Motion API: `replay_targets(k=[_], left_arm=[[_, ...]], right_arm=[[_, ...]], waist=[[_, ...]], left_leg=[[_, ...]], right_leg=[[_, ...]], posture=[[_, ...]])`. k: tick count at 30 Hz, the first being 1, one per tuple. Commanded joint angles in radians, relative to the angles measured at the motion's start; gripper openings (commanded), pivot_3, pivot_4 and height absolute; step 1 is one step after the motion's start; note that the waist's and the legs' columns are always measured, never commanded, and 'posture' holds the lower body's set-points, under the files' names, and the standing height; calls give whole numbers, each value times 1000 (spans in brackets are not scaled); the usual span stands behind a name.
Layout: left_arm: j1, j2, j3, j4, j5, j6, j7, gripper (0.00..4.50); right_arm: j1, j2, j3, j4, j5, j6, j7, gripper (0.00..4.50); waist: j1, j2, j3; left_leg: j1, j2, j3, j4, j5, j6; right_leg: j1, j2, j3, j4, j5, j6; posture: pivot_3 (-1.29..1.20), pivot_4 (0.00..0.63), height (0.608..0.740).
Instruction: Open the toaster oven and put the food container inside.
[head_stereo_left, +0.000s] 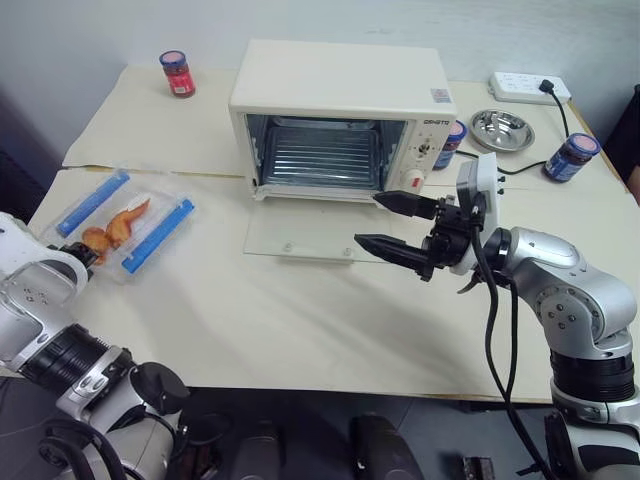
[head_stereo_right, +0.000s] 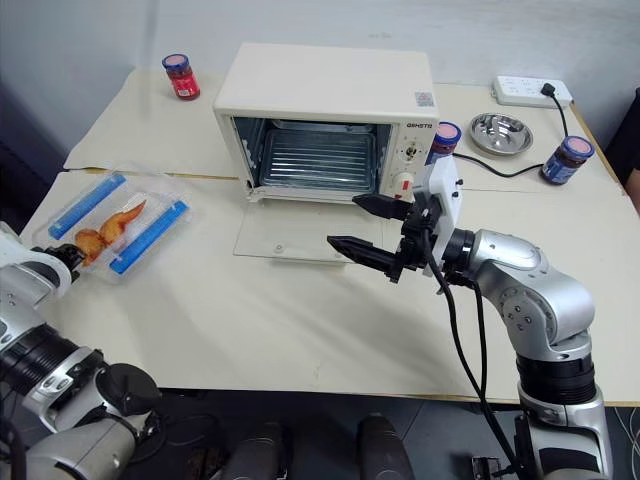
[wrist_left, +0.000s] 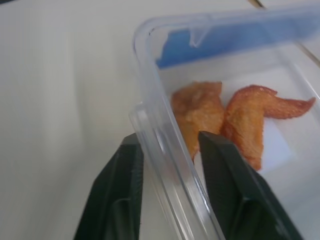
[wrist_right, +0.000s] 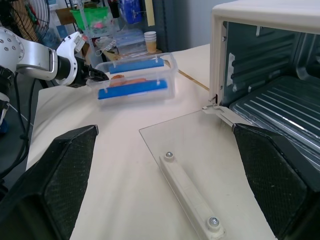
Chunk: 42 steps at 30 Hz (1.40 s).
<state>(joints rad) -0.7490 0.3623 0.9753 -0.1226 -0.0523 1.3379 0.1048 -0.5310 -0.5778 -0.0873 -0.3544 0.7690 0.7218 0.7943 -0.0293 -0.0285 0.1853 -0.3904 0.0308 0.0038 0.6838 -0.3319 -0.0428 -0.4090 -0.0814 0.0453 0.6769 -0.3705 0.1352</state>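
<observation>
I see the desk (head_stereo_left: 300, 330) carrying everything, its top covered in pale cream sheets.

The toaster oven (head_stereo_left: 340, 100) stands at the far centre of the desk, long axis running left to right, its opening facing the near edge. Its glass door (head_stereo_left: 305, 235) is fully dropped and lies flat on the desk in front of the opening. Inside the cavity I see a wire rack (head_stereo_left: 322, 155) with nothing on it. The knobs sit on the right-hand panel.

The food container (head_stereo_left: 125, 220) lies on the left side of the desk, well apart from the oven. Its long axis runs diagonally, from the near-left corner toward the far right. Two blue clasps line its long sides. It holds orange food pieces (wrist_left: 220, 117) that look like chicken wings, gathered toward its near-left end.

My right gripper (head_stereo_left: 390, 225) hovers over the near-right part of the dropped door, pointing left, its fingers spread wide and holding nothing.

My left gripper (wrist_left: 170, 165) is at the container's near-left short end. One finger sits outside the clear wall and the other over the lid side, straddling the rim at a narrow gap. I cannot tell whether the pads are pressing on the plastic.

Further items, all toward the far side: a power strip (head_stereo_left: 530, 87), a steel bowl (head_stereo_left: 502, 128), and three red-filled jars (head_stereo_left: 178, 74).
</observation>
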Motion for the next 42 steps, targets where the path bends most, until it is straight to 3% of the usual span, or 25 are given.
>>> replay_targets(k=[1, 4, 13, 22, 26, 35, 42], left_arm=[[4, 39, -1, -11, -5, -35, 19, 715], [7, 52, -5, -4, -14, -41, 25, 15], [24, 171, -115, -5, -128, 58, -140, 15], [2, 228, -152, -5, -219, 265, -257, 15], [-7, 257, -220, -23, -308, 277, -309, 15], [-198, 199, -495, 65, -395, 277, -283, 15], [-348, 88, -702, 287, -325, 169, -275, 15]], right_arm=[[3, -19, -33, -46, 22, -5, 1, 4500], [4, -30, -33, -45, 23, -5, 9, 4500], [11, -111, -44, -43, 62, 25, 81, 4500], [19, -116, -36, -30, 22, -5, 75, 4500], [28, -127, -50, -26, 22, -4, 82, 4500], [88, -127, -89, -57, 21, -17, 36, 4500], [164, -113, -135, -140, 41, -16, -52, 4500]], waist=[[-2, 0, 0], [-1, 0, 0], [1, -1, 1], [-1, -1, 1], [1, -1, 1], [5, -2, 1], [-1, -2, 1]], left_leg=[[0, 0, 0, 0, 0, 0], [0, 0, 0, 0, 0, 0], [0, 0, 0, 0, 0, 0], [-1, 0, 0, 0, 0, 0], [-1, 0, 0, 0, 0, 0], [-1, -1, -1, 0, 0, 0], [-2, -2, 0, 0, 0, 0]], right_leg=[[0, 0, 0, 0, 0, 0], [-1, 0, 0, 0, 0, 0], [0, 0, 0, 0, 0, 0], [-1, 1, 0, 1, 0, 0], [-1, 0, 0, 1, 0, 0], [0, -1, 0, 0, 0, 0], [-1, 1, 0, 2, 0, 0]], posture=[[0, 150, 740], [0, 150, 740], [0, 150, 740], [0, 150, 740], [0, 150, 740], [0, 150, 740], [0, 150, 740]])
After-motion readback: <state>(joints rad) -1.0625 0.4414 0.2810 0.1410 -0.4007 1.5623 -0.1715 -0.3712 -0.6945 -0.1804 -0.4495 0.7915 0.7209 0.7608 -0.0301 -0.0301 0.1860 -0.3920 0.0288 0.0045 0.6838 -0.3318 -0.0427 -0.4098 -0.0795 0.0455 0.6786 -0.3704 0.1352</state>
